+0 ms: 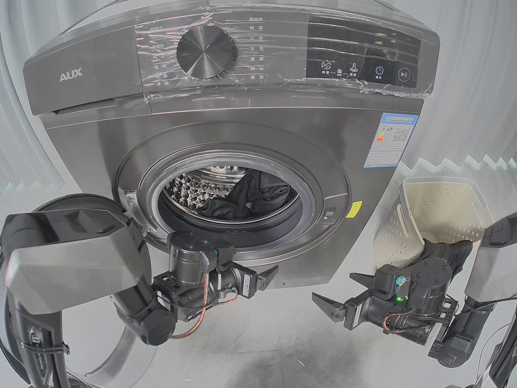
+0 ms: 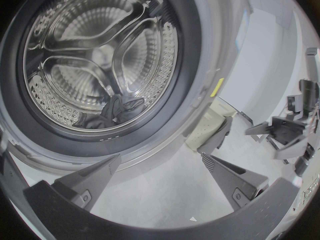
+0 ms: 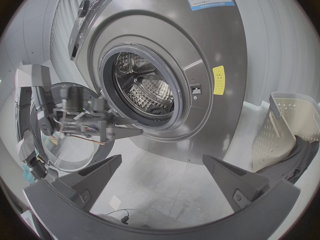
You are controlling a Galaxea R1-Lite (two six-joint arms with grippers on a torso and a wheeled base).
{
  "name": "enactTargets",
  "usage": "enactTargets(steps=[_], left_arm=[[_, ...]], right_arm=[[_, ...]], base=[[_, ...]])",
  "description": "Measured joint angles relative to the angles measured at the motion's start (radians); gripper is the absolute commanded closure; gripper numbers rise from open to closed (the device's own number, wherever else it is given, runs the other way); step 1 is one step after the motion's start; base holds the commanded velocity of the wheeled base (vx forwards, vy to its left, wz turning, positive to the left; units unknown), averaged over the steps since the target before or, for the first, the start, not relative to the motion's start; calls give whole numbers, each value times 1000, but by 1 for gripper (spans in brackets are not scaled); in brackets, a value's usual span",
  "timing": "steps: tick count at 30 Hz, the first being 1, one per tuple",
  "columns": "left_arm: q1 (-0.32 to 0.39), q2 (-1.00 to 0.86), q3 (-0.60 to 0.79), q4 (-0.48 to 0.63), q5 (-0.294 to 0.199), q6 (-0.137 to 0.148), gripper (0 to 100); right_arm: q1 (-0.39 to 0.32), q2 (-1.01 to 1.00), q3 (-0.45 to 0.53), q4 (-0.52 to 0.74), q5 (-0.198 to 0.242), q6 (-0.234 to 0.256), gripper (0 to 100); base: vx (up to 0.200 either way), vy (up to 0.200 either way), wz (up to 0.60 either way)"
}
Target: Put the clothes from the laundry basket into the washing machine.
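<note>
The washing machine [image 1: 226,152] stands with its round opening uncovered, and dark clothes [image 1: 247,195] lie at the bottom of the drum [image 2: 96,57]. To its right a cream laundry basket [image 1: 396,227] leans on the floor with a dark garment [image 1: 449,251] hanging over its lower edge. My left gripper [image 1: 266,278] is open and empty, just below the drum opening. My right gripper [image 1: 344,292] is also open and empty, low over the floor beside the basket. In the right wrist view the basket [image 3: 293,117] and the dark garment [image 3: 298,159] lie off to the side of the gripper [image 3: 161,159].
The machine's round door [image 3: 73,147] hangs swung open on the left, behind my left arm. Pale tiled floor [image 1: 280,330] lies in front of the machine between the two grippers. A white pleated curtain [image 1: 474,82] hangs behind.
</note>
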Motion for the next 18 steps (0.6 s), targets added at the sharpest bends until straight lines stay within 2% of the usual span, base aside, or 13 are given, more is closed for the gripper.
enactTargets(steps=[6, 9, 18], left_arm=[[-54, -169, 159, -31, -1, -7, 0], [-69, -253, 213, -31, -1, -19, 0], [-83, -499, 320, -10, 12, -117, 0]], right_arm=[[1, -11, 13, 0, 0, 1, 0], [1, -21, 18, 0, 0, 1, 0], [-1, -103, 47, 3, -1, -4, 0]], base=[[0, 0, 0], [0, 0, 0], [0, 0, 0]])
